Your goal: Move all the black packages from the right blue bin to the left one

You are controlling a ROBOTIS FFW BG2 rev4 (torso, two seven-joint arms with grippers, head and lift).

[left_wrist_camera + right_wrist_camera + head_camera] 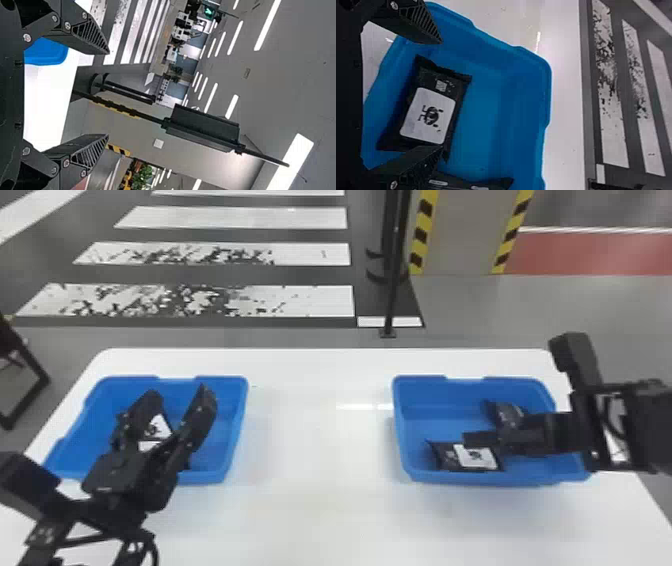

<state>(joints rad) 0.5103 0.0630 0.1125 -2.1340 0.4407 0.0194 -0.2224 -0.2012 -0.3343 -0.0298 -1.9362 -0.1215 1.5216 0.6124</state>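
Well, to the left of the right blue bin (410, 477), the left gripper (177, 402) is hanging over the left blue bin (237, 425), its fingers spread and gripping nothing; white-labelled black packaging (157, 427) is showing beneath it; inside the right blue bin, a labelled black package (475, 457) is lying at the near side, the right gripper (486, 440) hovering above, unclenched and empty; another black package (507, 415) is resting farther back; beyond that bin, a black pole (392, 300) is standing.
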